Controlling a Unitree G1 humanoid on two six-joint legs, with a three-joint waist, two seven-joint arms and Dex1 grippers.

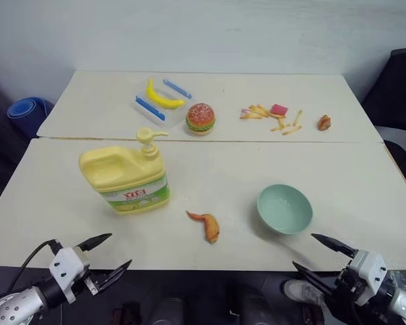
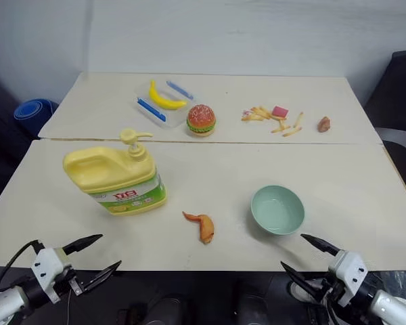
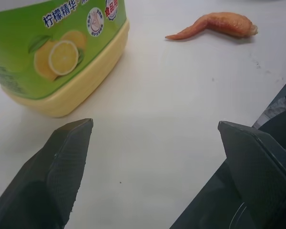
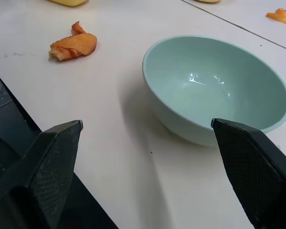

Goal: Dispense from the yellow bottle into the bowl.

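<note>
The yellow bottle [image 1: 125, 175] stands upright on the near table, left of centre, its pump spout turned right and its green label [image 3: 47, 43] facing me. The pale mint-green bowl [image 1: 285, 208] sits right of centre and looks to have nothing in it [image 4: 214, 88]. My left gripper [image 1: 105, 256] hovers open at the table's front edge, short of the bottle. My right gripper [image 1: 319, 253] is open too, at the front edge just short of the bowl. Neither holds anything.
A toy chicken wing [image 1: 206, 224] lies between bottle and bowl. On the far table are a clear tray with a banana [image 1: 161, 99], a toy burger [image 1: 200, 118], scattered fries [image 1: 271, 117] and a small nugget [image 1: 323, 122]. A black chair [image 1: 399, 95] stands at the right.
</note>
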